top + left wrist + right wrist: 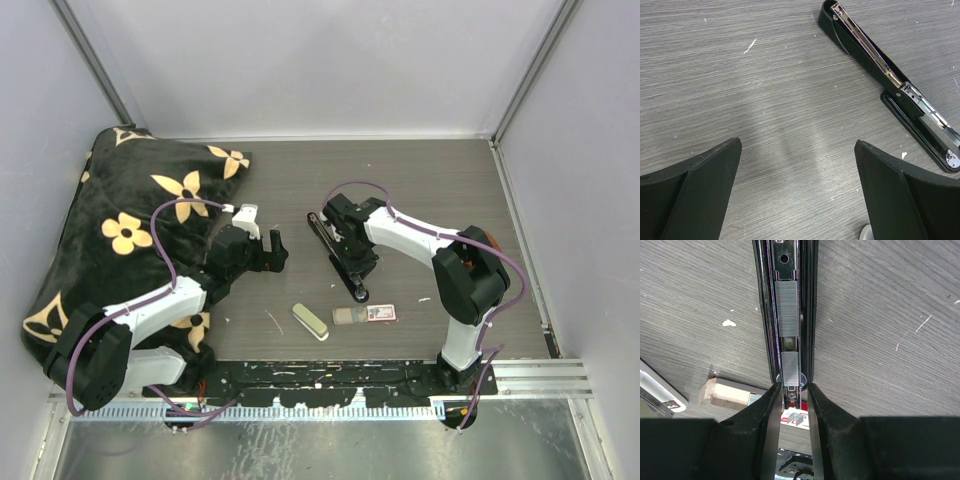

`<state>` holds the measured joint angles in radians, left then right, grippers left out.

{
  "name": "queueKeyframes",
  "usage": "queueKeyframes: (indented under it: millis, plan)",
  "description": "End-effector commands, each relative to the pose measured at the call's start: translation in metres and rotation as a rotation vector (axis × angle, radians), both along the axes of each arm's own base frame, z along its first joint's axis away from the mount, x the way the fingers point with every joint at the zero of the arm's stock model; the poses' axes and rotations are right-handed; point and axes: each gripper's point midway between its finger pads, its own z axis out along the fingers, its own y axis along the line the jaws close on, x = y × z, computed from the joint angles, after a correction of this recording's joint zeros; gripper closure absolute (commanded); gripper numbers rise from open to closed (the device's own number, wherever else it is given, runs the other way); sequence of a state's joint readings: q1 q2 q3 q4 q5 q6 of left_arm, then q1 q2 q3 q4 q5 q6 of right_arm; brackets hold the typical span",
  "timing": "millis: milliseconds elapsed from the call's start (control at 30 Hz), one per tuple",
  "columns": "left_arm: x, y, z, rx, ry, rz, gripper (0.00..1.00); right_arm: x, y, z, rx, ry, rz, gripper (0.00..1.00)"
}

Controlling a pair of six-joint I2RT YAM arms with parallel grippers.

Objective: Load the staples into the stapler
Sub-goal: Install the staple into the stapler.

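Right tool (791, 387) hangs over the near end of the long black stapler (811, 315), which is folded open flat. Its jaws are parted by a narrow slot and clench nothing. The silvery-grey staple strip (787, 307) lies in the stapler's open metal channel, with a shorter piece (790, 367) just ahead of the fingertips. The channel's long axis runs straight away from the slot, so I judge any nudge or press should follow that line. The left tool (797, 141) is spread wide and empty, well apart to the stapler's left, so the right arm is nearer. The grey wood-grain tabletop (880, 340) is flat. A small red-and-white cardboard box (381, 312) and a cream-green oblong (310, 321) lie near the stapler's near end, and a black flower-patterned cushion (110, 220) lies at the left.
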<state>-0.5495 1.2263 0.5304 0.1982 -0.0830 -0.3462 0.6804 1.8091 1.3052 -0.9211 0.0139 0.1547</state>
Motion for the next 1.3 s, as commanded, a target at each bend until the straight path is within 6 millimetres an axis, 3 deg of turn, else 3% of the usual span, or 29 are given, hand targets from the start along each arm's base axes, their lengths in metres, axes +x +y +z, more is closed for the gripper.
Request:
queueKeyframes:
  millis: [0, 200, 433, 700, 1033, 1133, 1267]
  plan:
    - [0.011, -0.001, 0.022, -0.023, -0.084, 0.01, 0.01, 0.016, 0.005, 0.01, 0.016, -0.057, 0.009, 0.67]
    - [0.011, -0.001, 0.024, -0.024, -0.087, 0.01, 0.01, 0.019, 0.006, 0.016, 0.025, -0.075, 0.001, 0.66]
    - [0.011, -0.001, 0.023, -0.023, -0.087, 0.011, 0.01, 0.022, 0.01, 0.037, 0.082, -0.133, -0.038, 0.63]
    - [0.009, 0.0, 0.028, -0.04, -0.098, 0.016, 0.01, 0.014, 0.002, 0.052, 0.151, -0.222, -0.119, 0.57]
    - [0.001, -0.005, 0.046, -0.104, -0.123, -0.012, 0.01, -0.006, 0.016, 0.084, 0.438, -0.38, -0.171, 0.45]
    - [-0.005, -0.007, 0.047, -0.116, -0.092, -0.021, 0.02, -0.016, 0.021, 0.082, 0.511, -0.416, -0.168, 0.39]
    - [-0.018, -0.007, 0.05, -0.159, -0.046, -0.026, 0.02, -0.021, 0.02, 0.069, 0.449, -0.472, -0.158, 0.36]
